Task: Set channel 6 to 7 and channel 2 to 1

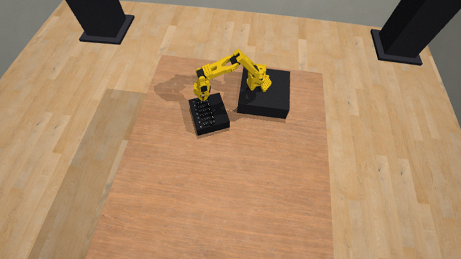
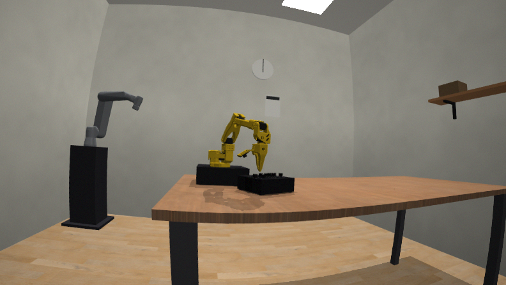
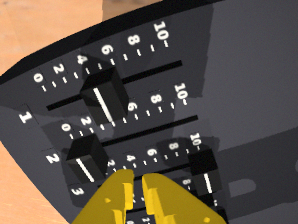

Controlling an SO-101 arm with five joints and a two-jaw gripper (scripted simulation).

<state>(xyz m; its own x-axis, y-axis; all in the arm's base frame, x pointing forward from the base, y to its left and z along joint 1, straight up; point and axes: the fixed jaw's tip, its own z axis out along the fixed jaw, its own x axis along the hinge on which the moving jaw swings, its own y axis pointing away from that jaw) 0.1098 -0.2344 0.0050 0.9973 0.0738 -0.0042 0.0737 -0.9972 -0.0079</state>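
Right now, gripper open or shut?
Shut, holding nothing. In the wrist view the gripper's yellow fingers lie almost together, with only a thin slit between them, above the lighting desk.

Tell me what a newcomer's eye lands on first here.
The yellow arm, bent over on its black base near the table's far end, stands out against the grey room. Its gripper is shut on nothing and points down at the small black fader desk beside the base. In the wrist view, the white-striped fader caps and level numbers fill the frame just past the fingers.
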